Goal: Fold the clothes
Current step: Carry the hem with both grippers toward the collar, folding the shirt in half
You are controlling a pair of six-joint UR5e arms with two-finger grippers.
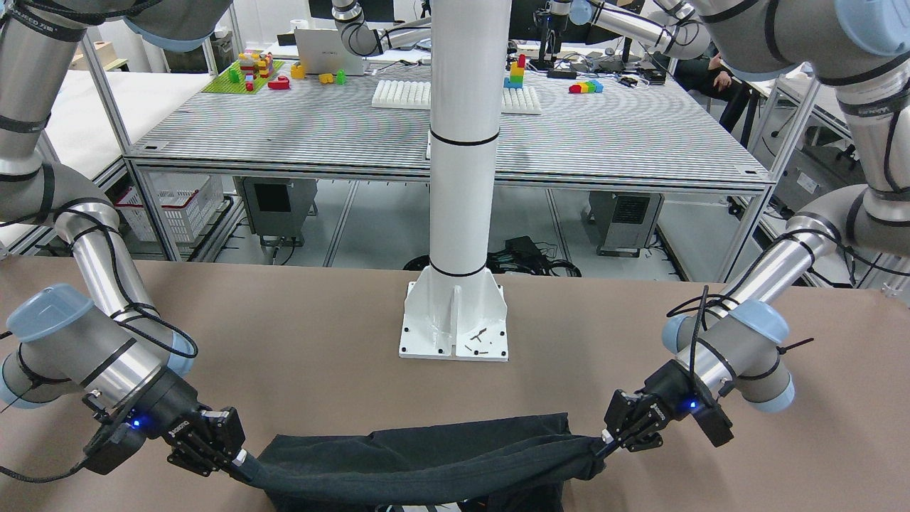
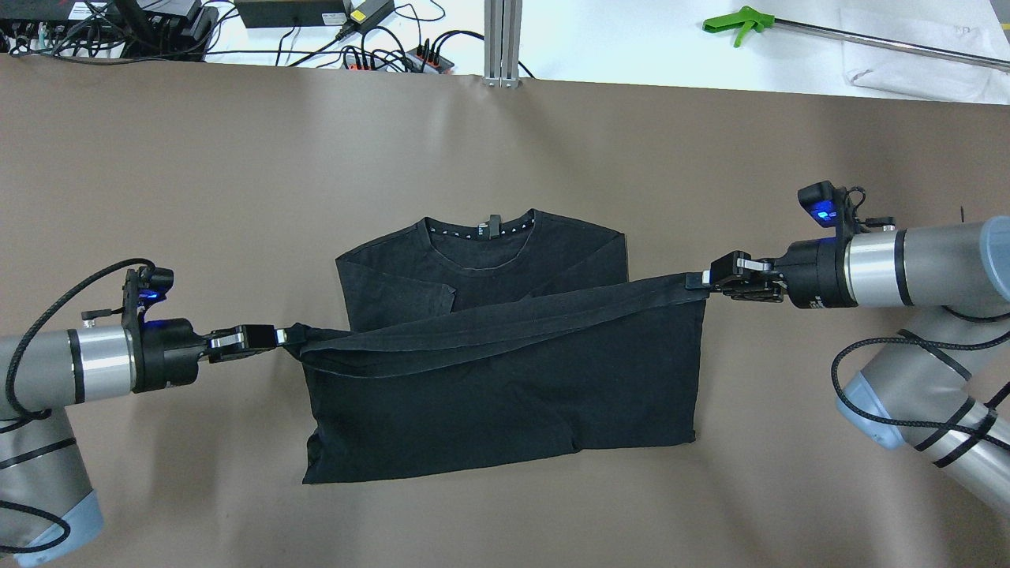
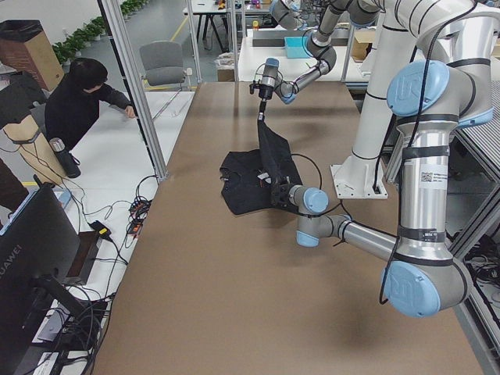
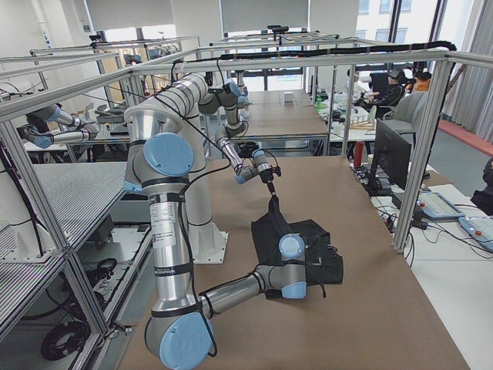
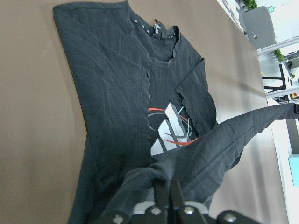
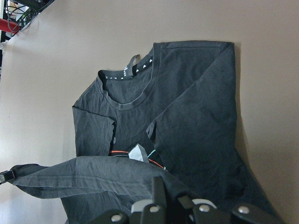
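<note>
A black T-shirt (image 2: 505,394) lies on the brown table (image 2: 197,173), collar toward the far edge, sleeves folded in. The wrist views show a white and red print (image 5: 168,128) on its chest. My left gripper (image 2: 286,335) is shut on one lower corner and my right gripper (image 2: 698,282) is shut on the other. Between them the hem (image 2: 505,319) is lifted and stretched taut as a band above the shirt's middle. In the front-facing view the left gripper (image 1: 603,444) is on the right and the right gripper (image 1: 245,459) on the left.
The white pillar base (image 1: 455,320) stands on the table on the robot's side of the shirt. Cables and power strips (image 2: 394,55) and a green-handled tool (image 2: 738,22) lie beyond the far edge. A person (image 3: 78,101) sits beside the table.
</note>
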